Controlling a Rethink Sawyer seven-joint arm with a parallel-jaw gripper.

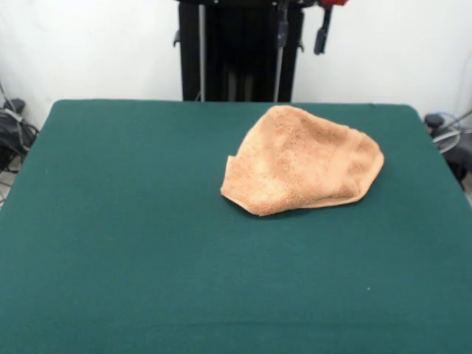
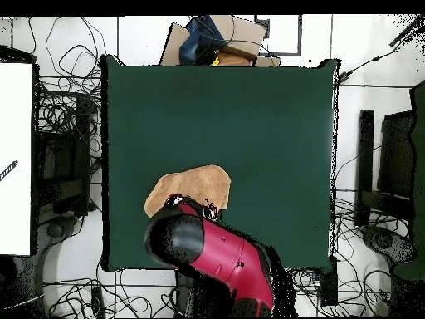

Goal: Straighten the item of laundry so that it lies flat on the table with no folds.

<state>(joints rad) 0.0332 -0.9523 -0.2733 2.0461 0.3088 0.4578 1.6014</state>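
While sitting bunched on table [image 1: 110, 243], towel [image 1: 302, 162] risking fresh folds if pinched through doubled layers; gripper [image 1: 321, 33] hanging high, jaws open.

Light orange-tan terry-cloth towel [image 1: 302, 162], uniform in hue, with a faint woven band of the same colour near its edge. Dark green felt-like table [image 1: 133, 243] top, plain and unpatterned. Red arm [image 2: 224, 253] casing with a black end section. White wall [image 1: 88, 44] behind; black pedestal [image 1: 240, 51].
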